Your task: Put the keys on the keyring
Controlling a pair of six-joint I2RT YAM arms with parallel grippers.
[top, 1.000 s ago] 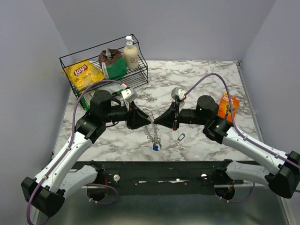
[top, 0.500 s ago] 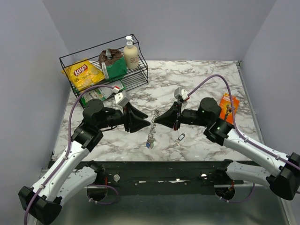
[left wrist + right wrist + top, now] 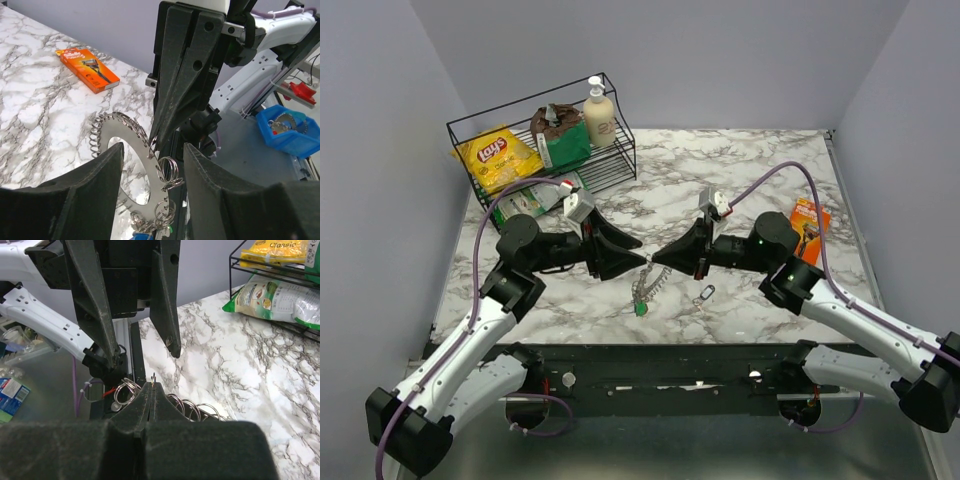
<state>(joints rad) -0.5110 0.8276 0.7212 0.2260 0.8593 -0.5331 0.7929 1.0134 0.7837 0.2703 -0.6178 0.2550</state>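
Clamping the keyring (image 3: 137, 150) by its rim, the right gripper (image 3: 654, 262) offers it to the left gripper's (image 3: 642, 253) parted, empty jaws; threading keys (image 3: 641, 308) demands fine alignment.

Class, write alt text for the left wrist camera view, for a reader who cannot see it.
The shut right pincer comes in from the top and pinches the rim of the silvery keyring. The left pincer stands open in the foreground, one finger on either side of the ring. An orange razor pack lies further back on the marble table.

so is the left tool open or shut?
Open: the left tool has its fingers apart, the round silvery toothed metal keyring between them.
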